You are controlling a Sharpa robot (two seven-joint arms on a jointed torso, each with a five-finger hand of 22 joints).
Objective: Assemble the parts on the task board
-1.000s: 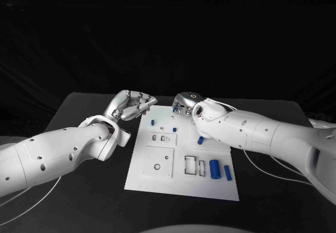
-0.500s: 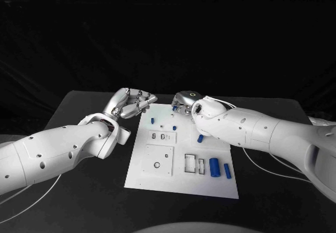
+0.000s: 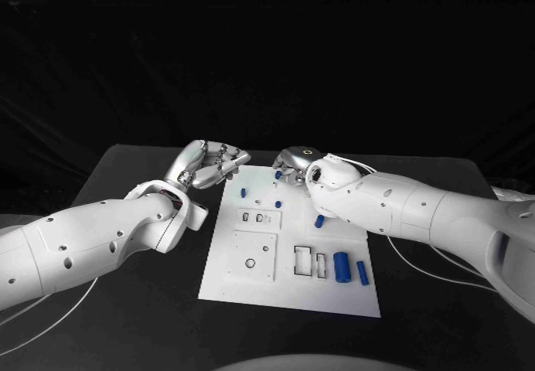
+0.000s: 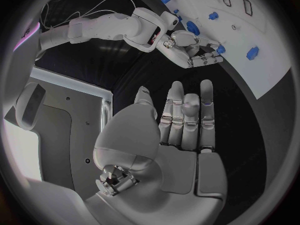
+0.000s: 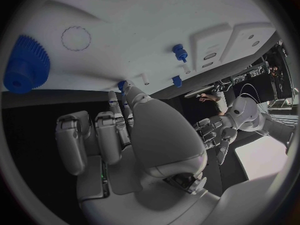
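The white task board (image 3: 255,284) lies in the middle of the black table. My right hand (image 3: 297,164) is down at its far edge and opens around a small blue part (image 5: 122,85) between thumb and a finger; the same part (image 4: 220,49) shows at its fingertips in the left wrist view. My left hand (image 3: 211,165) hangs beside the board's far left corner, fingers (image 4: 185,114) loosely curled and holding nothing. Small blue pegs (image 3: 242,193) (image 3: 277,205) stand on the far part of the board. A blue piece (image 3: 320,222) lies mid-right, and two blue cylinders (image 3: 342,267) (image 3: 362,273) lie near the right edge.
A blue gear (image 5: 25,65) sits on the board near my right hand. Raised white blocks with slots (image 3: 257,220) and a plate with a round hole (image 3: 250,260) occupy the board's left half. Cables (image 3: 429,270) trail over the table on the right.
My left hand has stayed still beside the board's far corner. My right hand has stayed at the far edge by the blue part.
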